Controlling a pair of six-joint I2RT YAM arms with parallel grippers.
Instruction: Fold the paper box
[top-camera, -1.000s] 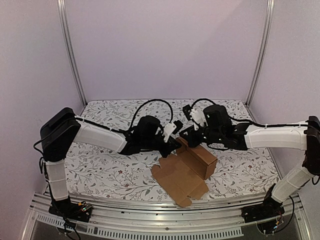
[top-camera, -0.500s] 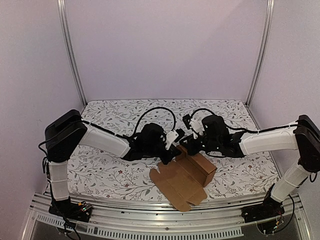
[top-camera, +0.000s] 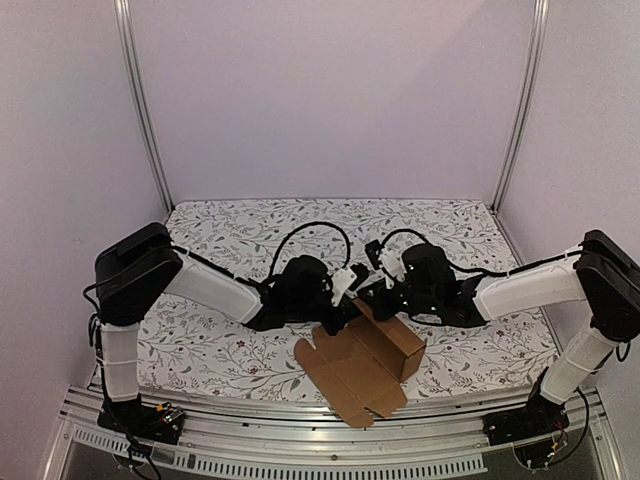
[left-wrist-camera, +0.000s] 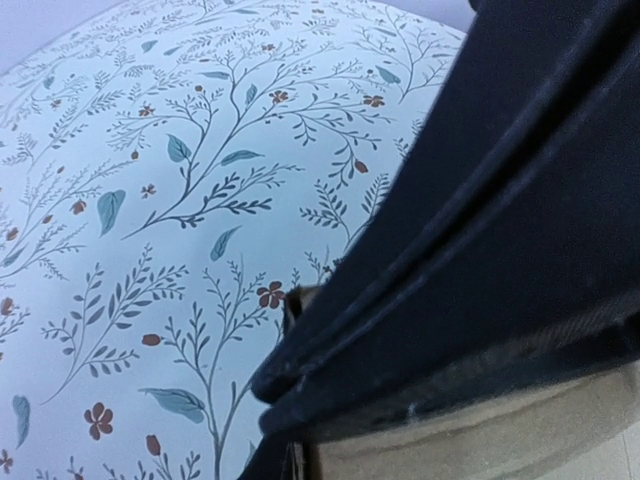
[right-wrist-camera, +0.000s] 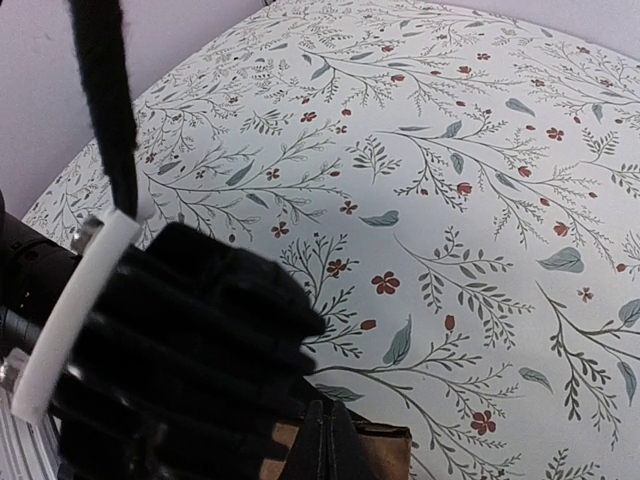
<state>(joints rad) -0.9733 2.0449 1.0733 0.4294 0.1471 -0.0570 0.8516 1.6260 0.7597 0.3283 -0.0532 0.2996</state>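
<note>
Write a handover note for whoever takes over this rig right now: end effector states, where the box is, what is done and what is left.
Left end effector: at the paper box's far corner; grip unclear.
Right end effector: shut, at the same corner; hold not visible.
Box: near edge of the floral table, right part folded up, left panels and flaps flat.
Left to do: fold those flaps and close the box.

Paper box (left-wrist-camera: 480, 440) cut off; left gripper (top-camera: 352, 297) jaws obscured
</note>
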